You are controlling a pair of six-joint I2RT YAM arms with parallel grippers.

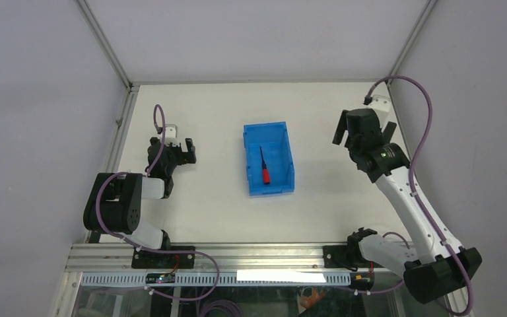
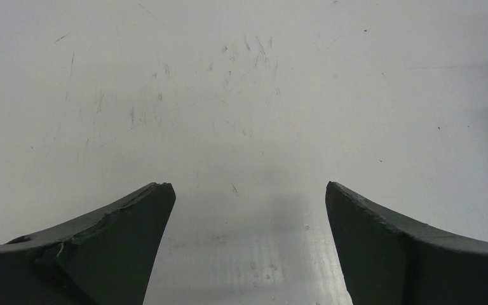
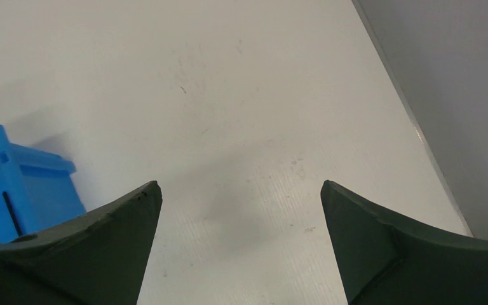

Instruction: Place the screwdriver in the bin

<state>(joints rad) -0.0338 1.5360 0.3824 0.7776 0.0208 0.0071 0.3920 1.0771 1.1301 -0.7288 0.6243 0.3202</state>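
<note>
The screwdriver (image 1: 264, 168), red handle toward the near side and dark shaft pointing away, lies inside the blue bin (image 1: 286, 145) in the middle of the table. My left gripper (image 1: 179, 149) is open and empty over bare table left of the bin; in the left wrist view (image 2: 249, 187) only the table shows between its fingers. My right gripper (image 1: 366, 129) is open and empty to the right of the bin. In the right wrist view (image 3: 240, 185) a corner of the bin (image 3: 19, 184) shows at the left edge; the screwdriver's dark shaft shows there.
The white table (image 1: 204, 205) is walled by grey panels at the left, back and right. A metal rail (image 1: 237, 254) runs along the near edge by the arm bases. A purple cable (image 1: 422, 112) loops above the right arm.
</note>
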